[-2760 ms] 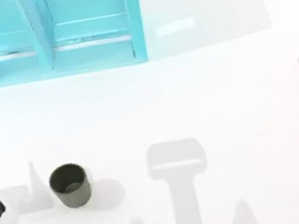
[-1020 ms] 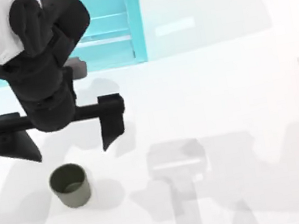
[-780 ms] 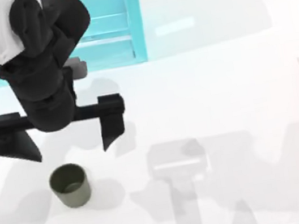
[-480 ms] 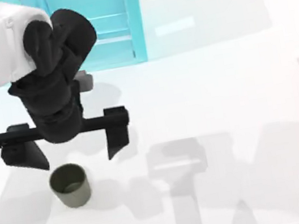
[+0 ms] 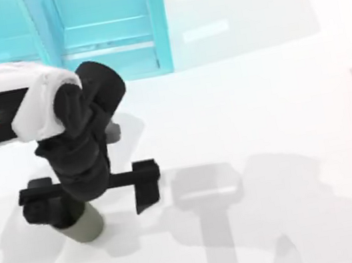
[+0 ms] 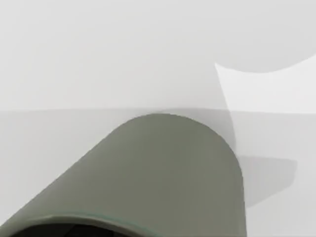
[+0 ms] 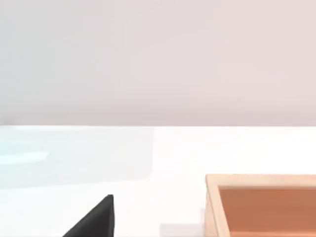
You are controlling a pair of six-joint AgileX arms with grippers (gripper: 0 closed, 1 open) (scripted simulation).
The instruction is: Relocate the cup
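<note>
The olive-green cup [image 5: 85, 228] leans to the left near the table's front left, mostly covered from above by my left arm. My left gripper [image 5: 94, 209] is open wide, its black crossbar right over the cup. The left finger reaches into the cup's mouth, and the right finger [image 5: 145, 189] stands well clear of it. The left wrist view looks at the cup [image 6: 163, 173] from very close, showing its matte side and part of its rim. A black fingertip [image 7: 96, 219] of my right gripper shows in the right wrist view, far from the cup.
A turquoise open-fronted cabinet [image 5: 105, 28] stands at the back left, just behind the left arm. A shallow wooden box [image 7: 261, 197] lies on the table in the right wrist view. Bare white tabletop spreads across the middle and right.
My left arm has moved toward the table's front and come down over the cup, which it now mostly covers. The gripper stayed open, and the cup has tilted to the left.
</note>
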